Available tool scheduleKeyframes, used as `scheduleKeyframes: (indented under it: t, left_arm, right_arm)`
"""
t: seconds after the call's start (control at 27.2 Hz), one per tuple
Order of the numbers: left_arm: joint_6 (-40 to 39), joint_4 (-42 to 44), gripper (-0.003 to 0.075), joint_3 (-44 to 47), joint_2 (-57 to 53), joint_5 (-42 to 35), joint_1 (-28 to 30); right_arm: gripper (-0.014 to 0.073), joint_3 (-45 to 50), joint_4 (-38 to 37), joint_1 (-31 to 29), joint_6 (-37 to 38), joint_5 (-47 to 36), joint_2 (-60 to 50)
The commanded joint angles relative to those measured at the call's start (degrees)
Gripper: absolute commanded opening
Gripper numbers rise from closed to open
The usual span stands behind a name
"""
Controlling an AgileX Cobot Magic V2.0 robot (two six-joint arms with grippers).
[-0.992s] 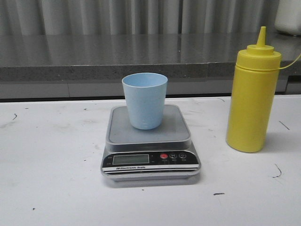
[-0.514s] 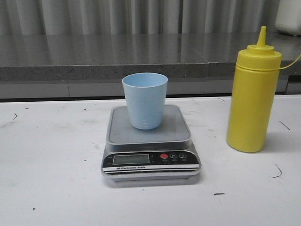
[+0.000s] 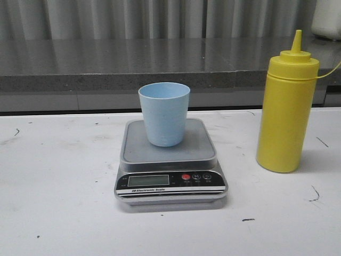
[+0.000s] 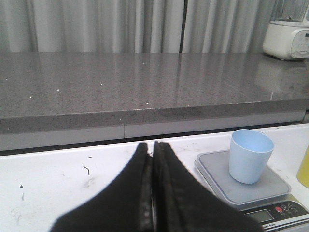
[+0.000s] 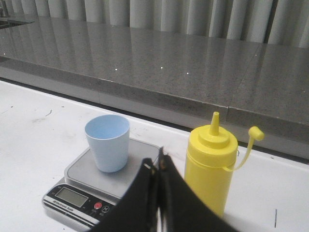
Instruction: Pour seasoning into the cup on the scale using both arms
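Note:
The pale blue cup (image 3: 164, 113) stands upright and empty on the steel platform of the silver-grey scale (image 3: 169, 160) at the table's middle. The yellow seasoning bottle (image 3: 286, 106) stands upright to the right of the scale, its nozzle uncovered. No gripper shows in the front view. In the left wrist view my left gripper (image 4: 152, 147) is shut and empty, left of the scale (image 4: 251, 186) and cup (image 4: 249, 155). In the right wrist view my right gripper (image 5: 157, 162) is shut and empty, near the table's front, with the cup (image 5: 108, 142), scale (image 5: 82, 188) and bottle (image 5: 210, 166) ahead of it.
A grey stone counter (image 3: 133, 64) runs behind the white table (image 3: 58, 197), with curtains behind it. A white appliance (image 4: 287, 36) stands on the counter at the far right.

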Motion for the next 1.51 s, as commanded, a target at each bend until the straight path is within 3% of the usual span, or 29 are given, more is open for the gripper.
scheduleKeyframes:
  t: [0.0, 0.99, 1.18, 1.47]
  left_arm:
    - [-0.5, -0.8, -0.002, -1.4, 0.3, -5.2, 0.1]
    - [-0.5, -0.8, -0.002, -1.4, 0.3, -5.2, 0.1]
    - [-0.5, -0.4, -0.002, 4.2, -1.0, -11.6, 2.2]
    - [-0.5, -0.4, -0.002, 16.2, -1.0, -17.8, 10.2]
  right_arm:
    - [-0.0062, -2.1, -0.1, -0.1, -0.7, -4.2, 0.2]
    - [-0.0062, -2.1, -0.1, -0.1, -0.7, -4.2, 0.2]
    - [-0.0062, -2.1, -0.1, -0.1, -0.7, -4.2, 0.3]
    - [-0.0062, -2.1, -0.1, -0.1, -0.7, -4.2, 0.3]
